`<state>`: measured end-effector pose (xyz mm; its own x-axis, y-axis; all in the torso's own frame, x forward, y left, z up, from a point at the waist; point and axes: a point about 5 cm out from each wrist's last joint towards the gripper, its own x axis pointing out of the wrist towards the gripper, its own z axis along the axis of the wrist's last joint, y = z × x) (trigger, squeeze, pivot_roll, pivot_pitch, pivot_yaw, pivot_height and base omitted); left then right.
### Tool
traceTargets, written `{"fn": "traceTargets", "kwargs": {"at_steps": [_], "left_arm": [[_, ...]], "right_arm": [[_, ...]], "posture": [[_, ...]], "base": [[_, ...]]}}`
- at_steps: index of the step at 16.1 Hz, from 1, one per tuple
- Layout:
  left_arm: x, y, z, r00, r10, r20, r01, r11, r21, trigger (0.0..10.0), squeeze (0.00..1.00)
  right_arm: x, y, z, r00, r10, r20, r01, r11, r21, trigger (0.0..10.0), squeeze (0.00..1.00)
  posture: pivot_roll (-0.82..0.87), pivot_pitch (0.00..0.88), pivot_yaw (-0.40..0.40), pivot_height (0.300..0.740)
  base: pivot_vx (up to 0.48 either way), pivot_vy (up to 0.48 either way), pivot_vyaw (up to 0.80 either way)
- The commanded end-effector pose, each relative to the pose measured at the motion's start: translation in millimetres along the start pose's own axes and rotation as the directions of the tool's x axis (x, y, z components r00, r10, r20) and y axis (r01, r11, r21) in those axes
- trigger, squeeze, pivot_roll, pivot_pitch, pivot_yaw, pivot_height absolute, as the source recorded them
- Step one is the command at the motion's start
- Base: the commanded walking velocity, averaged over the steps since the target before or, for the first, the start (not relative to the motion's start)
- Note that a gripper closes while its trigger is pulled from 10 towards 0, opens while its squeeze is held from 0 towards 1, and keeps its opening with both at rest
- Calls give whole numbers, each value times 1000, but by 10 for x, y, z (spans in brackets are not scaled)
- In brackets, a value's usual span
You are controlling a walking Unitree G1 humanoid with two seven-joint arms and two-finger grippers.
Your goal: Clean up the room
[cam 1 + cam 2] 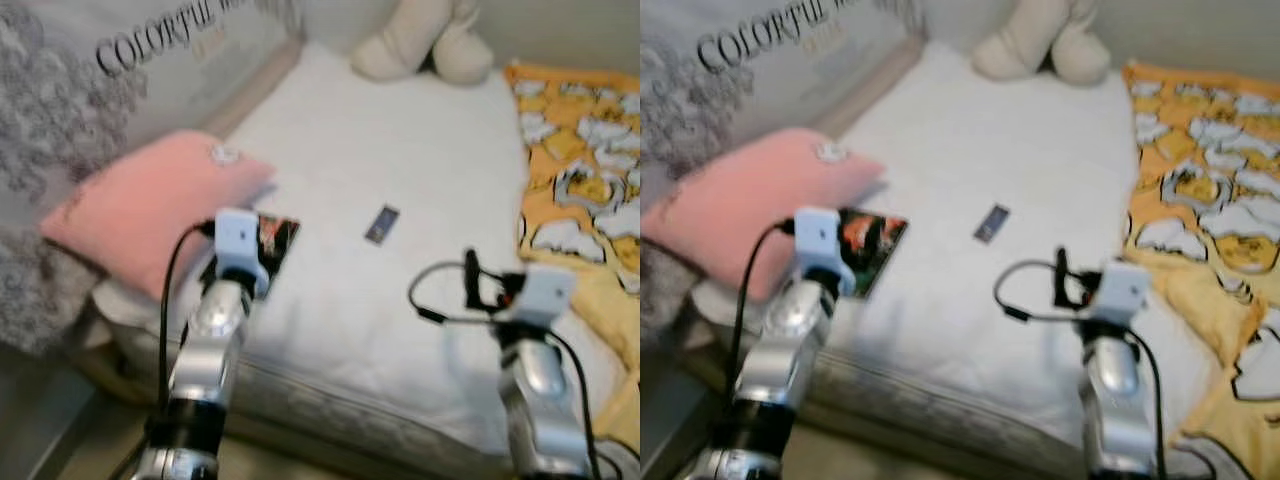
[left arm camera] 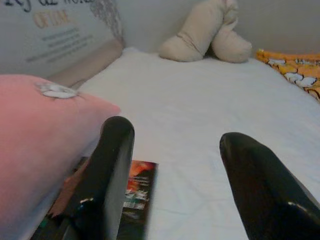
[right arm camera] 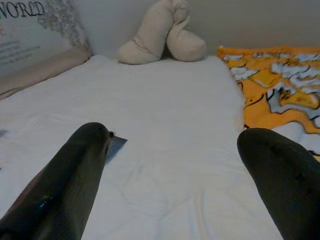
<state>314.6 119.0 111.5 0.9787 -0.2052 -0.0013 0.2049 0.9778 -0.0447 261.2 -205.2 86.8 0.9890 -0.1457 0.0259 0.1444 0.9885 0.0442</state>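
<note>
A: Logging left to right. The pink pillow [image 1: 150,205] is lying at the left edge of the bed [image 1: 400,150], with its corner overlapping a dark glossy booklet [image 1: 872,243]. The left hand [image 2: 172,165] is hovering well above that booklet, fingers spread, gripping nothing.

B: Risk there?

A: In my judgement, the booklet is lying flat on soft bedding and partly tucked under the pillow. A pinch from above is likely to be scraping the sheet or dragging the pillow along instead of lifting the cover.

B: Middle of the bed?

A: A small dark flat item [image 1: 382,223] is resting alone on the white sheet, well apart from the booklet. I cannot tell what it is; the picture is too blurred.

B: And the right side?

A: The right hand [image 3: 175,165] is hanging over the sheet near that item, also spread and empty. A loose cable [image 1: 440,300] is looping off its wrist; it could be snagging as the arm reaches. A beige soft toy [image 1: 420,40] is sitting at the far end, and an orange patterned blanket [image 1: 580,150] is lying bunched along the right edge. Its folds could be catching a finger.
</note>
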Motion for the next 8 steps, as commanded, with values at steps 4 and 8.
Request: {"fn": "traceTargets", "kwargs": {"at_steps": [4, 8], "left_arm": [[62, -128, 47, 998, -70, 4, 70, 998, -1, 10000, 1000], [84, -150, 85, 994, -108, 10, 108, 994, 0, 10000, 0]], "right_arm": [[18, -191, -36, 994, -108, -33, 107, 994, -27, 10000, 1000], [105, -117, 14, 999, -50, -14, 49, 998, -28, 10000, 0]], "posture": [[-97, 0, 24, 740], [-89, 0, 26, 740]], "base": [[341, -334, 0], [0, 0, -253]]}}
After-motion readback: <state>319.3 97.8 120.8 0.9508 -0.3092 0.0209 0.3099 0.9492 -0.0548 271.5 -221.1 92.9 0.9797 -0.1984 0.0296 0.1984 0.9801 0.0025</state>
